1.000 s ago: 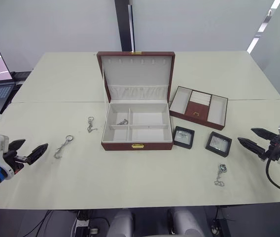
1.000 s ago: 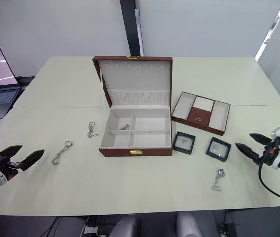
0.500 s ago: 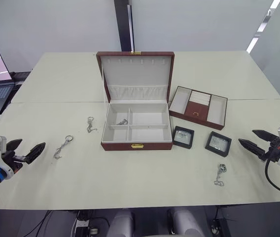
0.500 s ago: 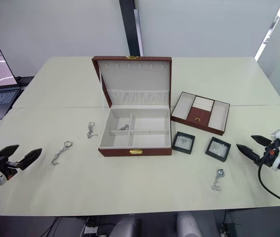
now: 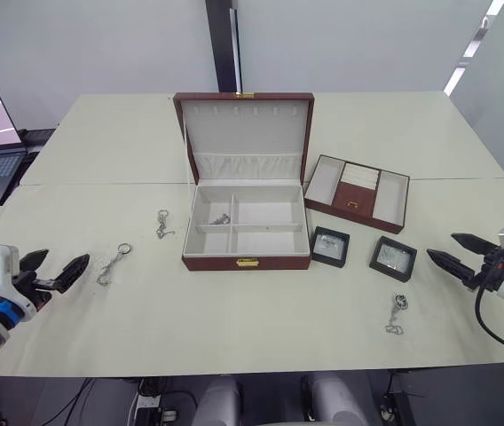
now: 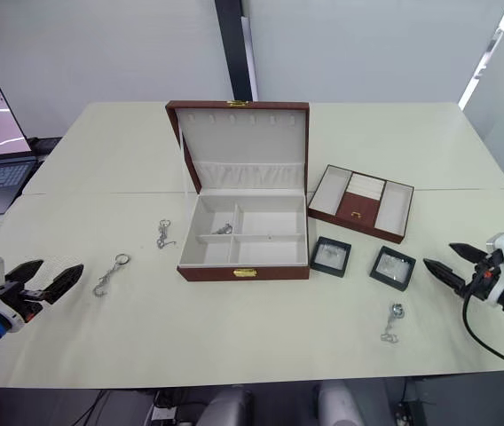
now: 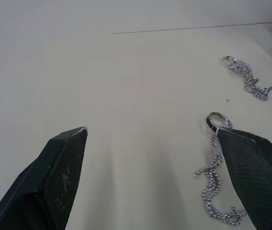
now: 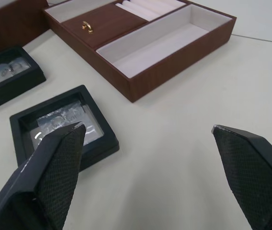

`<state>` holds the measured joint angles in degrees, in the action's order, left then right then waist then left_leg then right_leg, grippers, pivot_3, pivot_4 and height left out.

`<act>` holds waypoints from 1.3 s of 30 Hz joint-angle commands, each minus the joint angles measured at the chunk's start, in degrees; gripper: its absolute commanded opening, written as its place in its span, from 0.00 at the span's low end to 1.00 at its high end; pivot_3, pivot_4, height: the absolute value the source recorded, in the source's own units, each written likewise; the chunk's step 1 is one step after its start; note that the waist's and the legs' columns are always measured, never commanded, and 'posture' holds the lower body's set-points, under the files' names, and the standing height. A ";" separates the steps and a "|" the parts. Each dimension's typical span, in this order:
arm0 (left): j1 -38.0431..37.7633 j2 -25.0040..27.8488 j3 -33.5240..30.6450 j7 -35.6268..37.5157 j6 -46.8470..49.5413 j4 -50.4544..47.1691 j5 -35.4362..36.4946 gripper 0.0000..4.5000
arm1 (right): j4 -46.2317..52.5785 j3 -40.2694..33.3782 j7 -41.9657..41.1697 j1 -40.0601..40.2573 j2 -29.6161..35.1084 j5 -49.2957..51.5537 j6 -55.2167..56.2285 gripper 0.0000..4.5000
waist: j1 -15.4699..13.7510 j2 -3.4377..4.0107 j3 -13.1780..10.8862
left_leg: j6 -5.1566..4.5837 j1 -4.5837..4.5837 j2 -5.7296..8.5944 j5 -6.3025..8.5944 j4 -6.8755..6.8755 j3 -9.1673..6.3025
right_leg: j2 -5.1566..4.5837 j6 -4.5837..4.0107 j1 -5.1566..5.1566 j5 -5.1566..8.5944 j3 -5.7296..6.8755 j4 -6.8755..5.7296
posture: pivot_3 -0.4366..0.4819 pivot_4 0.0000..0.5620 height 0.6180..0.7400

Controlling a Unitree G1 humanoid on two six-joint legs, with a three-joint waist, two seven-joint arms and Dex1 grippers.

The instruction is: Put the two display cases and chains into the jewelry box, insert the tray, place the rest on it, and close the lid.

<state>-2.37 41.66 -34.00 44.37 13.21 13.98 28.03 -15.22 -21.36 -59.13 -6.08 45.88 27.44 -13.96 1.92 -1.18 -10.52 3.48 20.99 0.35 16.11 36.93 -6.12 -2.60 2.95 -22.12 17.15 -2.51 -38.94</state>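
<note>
Two display cases [image 5: 330, 246] [image 5: 393, 258] just right of the open jewelry box [image 5: 248, 232], tray [image 5: 357, 193] behind them, both claws [image 5: 53, 273] [image 5: 452, 252] spread open, holding nothing

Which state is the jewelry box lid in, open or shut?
Open: the lid stands upright behind the jewelry box, its cream lining and hooks showing.

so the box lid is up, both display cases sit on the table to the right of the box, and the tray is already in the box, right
Not quite: the tray is not in the jewelry box. The left eye view shows it on the table, beside the box's right back corner. The rest holds: the lid is up, and both display cases sit on the table to the right of the box.
</note>
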 commanded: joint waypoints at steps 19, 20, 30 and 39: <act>-2.52 -8.94 6.50 -2.49 -3.97 -8.07 -2.45 1.00 | 36.47 20.01 -2.25 -15.09 -3.13 8.87 -14.34 1.00 | -0.21 -0.02 0.03 | 0.00 0.02 0.01 0.00 0.02 -0.07 | -0.05 0.01 0.02 0.00 0.08 0.04 | 0.48 0.27 1.00; -2.36 -9.11 6.68 -2.93 -3.75 -7.97 -2.51 1.00 | 36.39 20.64 -2.26 -15.67 -3.30 8.64 -14.27 1.00 | -0.20 -0.02 0.03 | 0.00 0.02 0.01 0.00 0.02 -0.09 | -0.04 0.01 0.01 0.00 0.09 0.04 | 0.48 0.27 1.00; 0.07 -9.00 7.73 -5.63 -2.48 -3.52 -3.50 1.00 | 35.73 22.33 -2.03 -16.41 -4.51 7.14 -13.92 1.00 | -0.21 -0.02 0.03 | 0.00 0.03 0.03 0.00 0.02 -0.09 | -0.04 0.01 0.00 0.00 0.10 0.04 | 0.48 0.27 1.00; 1.61 -8.27 9.30 -5.48 0.09 -0.69 -4.51 1.00 | 36.61 22.06 -0.99 -15.53 -4.84 7.41 -14.49 1.00 | -0.22 0.00 0.05 | 0.00 0.01 0.05 0.00 0.02 -0.09 | -0.05 0.01 0.00 -0.01 0.09 0.02 | 0.48 0.27 1.00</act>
<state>-0.38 32.64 -25.61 38.90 12.11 11.95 24.06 19.86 1.80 -60.41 -21.47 41.14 34.54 -28.62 1.70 -1.18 -10.47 3.48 21.00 0.40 16.11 36.96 -6.21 -2.66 2.96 -22.11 17.15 -2.42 -38.93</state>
